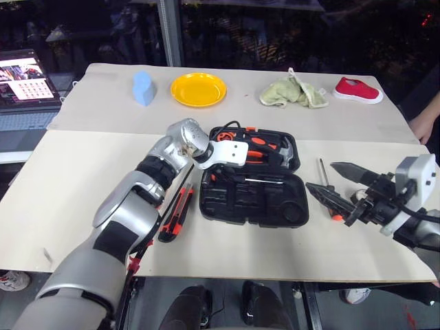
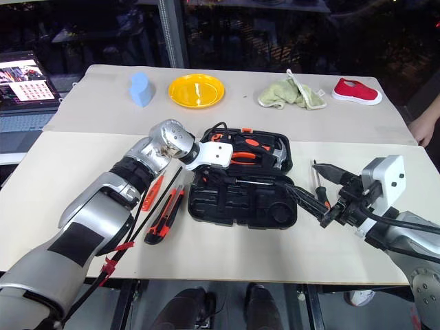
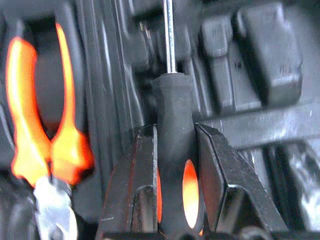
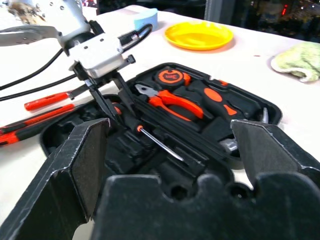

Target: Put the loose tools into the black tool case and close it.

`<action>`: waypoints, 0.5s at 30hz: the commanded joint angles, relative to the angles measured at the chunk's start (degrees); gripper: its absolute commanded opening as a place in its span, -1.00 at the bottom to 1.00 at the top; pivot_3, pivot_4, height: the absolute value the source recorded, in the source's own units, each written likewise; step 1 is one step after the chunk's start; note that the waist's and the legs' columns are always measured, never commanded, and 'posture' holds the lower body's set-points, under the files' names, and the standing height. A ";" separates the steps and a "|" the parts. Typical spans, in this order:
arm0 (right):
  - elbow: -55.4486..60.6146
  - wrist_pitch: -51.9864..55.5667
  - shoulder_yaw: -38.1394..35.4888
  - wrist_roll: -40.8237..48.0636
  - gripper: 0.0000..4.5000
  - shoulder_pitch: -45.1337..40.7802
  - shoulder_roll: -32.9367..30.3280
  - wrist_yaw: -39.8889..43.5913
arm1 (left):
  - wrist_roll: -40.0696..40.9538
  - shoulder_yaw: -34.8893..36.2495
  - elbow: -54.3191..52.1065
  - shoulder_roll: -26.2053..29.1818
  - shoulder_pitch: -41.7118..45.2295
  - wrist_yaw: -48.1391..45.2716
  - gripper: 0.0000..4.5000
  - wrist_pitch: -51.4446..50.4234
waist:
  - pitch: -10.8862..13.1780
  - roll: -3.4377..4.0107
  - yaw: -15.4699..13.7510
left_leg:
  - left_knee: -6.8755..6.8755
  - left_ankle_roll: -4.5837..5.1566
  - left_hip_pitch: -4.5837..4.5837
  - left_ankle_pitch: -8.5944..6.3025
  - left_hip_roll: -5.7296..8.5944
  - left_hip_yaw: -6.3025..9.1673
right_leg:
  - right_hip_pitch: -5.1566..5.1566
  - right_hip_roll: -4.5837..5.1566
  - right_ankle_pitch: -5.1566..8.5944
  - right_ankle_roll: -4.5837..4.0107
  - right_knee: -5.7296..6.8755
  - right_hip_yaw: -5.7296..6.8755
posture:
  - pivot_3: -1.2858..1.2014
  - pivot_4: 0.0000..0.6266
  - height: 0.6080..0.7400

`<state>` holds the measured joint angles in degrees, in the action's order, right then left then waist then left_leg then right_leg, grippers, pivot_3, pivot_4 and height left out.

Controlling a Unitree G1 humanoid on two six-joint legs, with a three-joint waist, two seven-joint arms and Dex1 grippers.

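The black tool case lies open and flat mid-table, with orange-handled pliers and a hammer in its far half. My left gripper hangs over the case's middle, shut on the black-orange handle of a slim screwdriver whose shaft points into the recesses. A second screwdriver lies on the table right of the case, beside my right gripper, which hovers open and holds nothing. The orange-black utility knife and the orange tester pen lie left of the case, under my left arm.
Along the far side of the table sit a blue block, a yellow plate, a green cloth and a red shoe. A laptop stands at the far left. A person's hand shows at the right edge.
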<state>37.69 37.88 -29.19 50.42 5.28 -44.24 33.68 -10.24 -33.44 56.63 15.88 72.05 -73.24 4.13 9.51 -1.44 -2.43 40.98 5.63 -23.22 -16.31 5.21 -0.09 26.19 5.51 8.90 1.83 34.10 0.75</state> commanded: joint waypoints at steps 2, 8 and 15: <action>1.86 -0.75 -2.37 1.30 1.00 0.21 0.11 -0.74 | -1.96 2.02 1.00 -0.09 2.18 -0.24 -0.70 1.79 | 0.00 0.00 0.08 | 0.07 0.13 0.02 -0.08 0.00 -0.03 | -0.03 0.01 -0.02 0.03 0.01 -0.03 | 0.03 -0.52 1.00; 1.62 -0.77 -1.13 1.66 1.00 -0.26 0.80 -0.96 | -2.38 3.77 0.27 0.06 2.50 -1.68 -0.48 1.51 | -0.01 0.01 0.11 | 0.06 -0.01 0.02 0.01 -0.01 -0.04 | 0.00 0.00 -0.04 0.00 0.04 -0.04 | 0.03 -0.52 1.00; 2.32 -0.54 -0.65 2.99 1.00 -0.46 0.98 -0.96 | -0.88 5.51 -9.90 4.16 0.62 -8.64 0.44 2.29 | -0.02 0.03 0.22 | 0.07 0.00 0.00 0.00 0.00 -0.08 | 0.05 0.01 -0.05 0.00 0.05 -0.07 | 0.03 -0.52 1.00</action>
<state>38.21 37.88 -29.14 52.13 5.40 -43.42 33.09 -12.53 -29.61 51.14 19.73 72.14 -80.38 6.05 9.49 -1.41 -2.21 41.05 5.62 -23.21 -16.31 5.20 -0.17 26.24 5.52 8.85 1.82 34.14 0.68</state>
